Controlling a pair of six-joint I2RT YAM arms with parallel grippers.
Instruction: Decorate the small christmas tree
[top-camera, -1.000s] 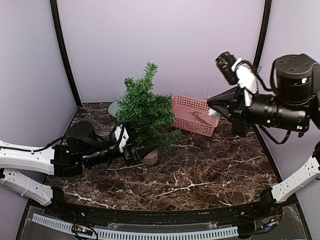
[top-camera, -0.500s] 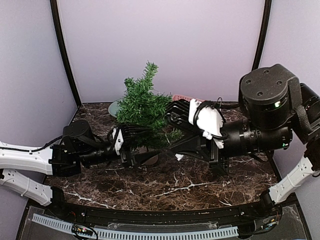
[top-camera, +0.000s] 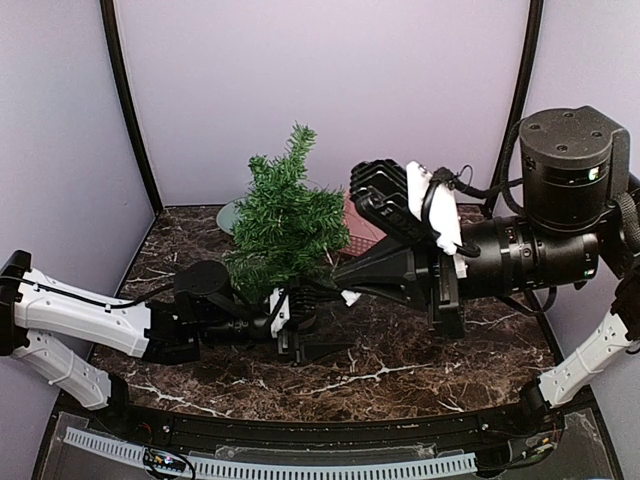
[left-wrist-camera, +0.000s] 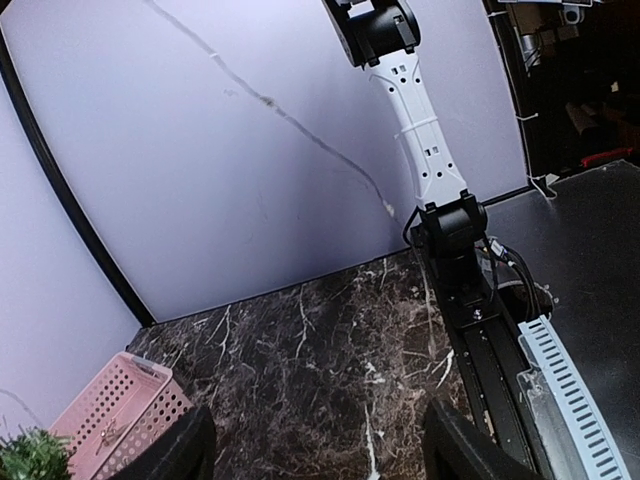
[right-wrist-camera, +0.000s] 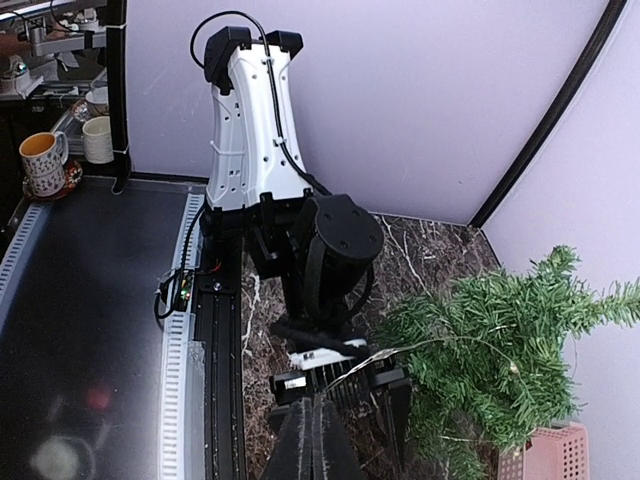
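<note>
Draping wire (right-wrist-camera: 385, 355): lay it loosely over tree (top-camera: 285, 215) branches.
Right gripper (right-wrist-camera: 315, 405): clenched on wire.
Left gripper (left-wrist-camera: 320, 445): released, beside tree base.

Bristly tree (top-camera: 285, 215); glossy marbled table (top-camera: 420, 365); basket (left-wrist-camera: 140, 415) seemingly matt plastic.

R end effector (top-camera: 345, 297) swung from basket (left-wrist-camera: 120, 415) to tree (top-camera: 285, 225); L end effector (top-camera: 315, 333) slid right, widened.

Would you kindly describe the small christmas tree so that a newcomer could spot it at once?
Look at the dark marbled table enclosed by lilac walls; toward its back, left of centre, stands the small christmas tree. It is the only dark green, bristly thing there, beside a pink perforated basket.
</note>
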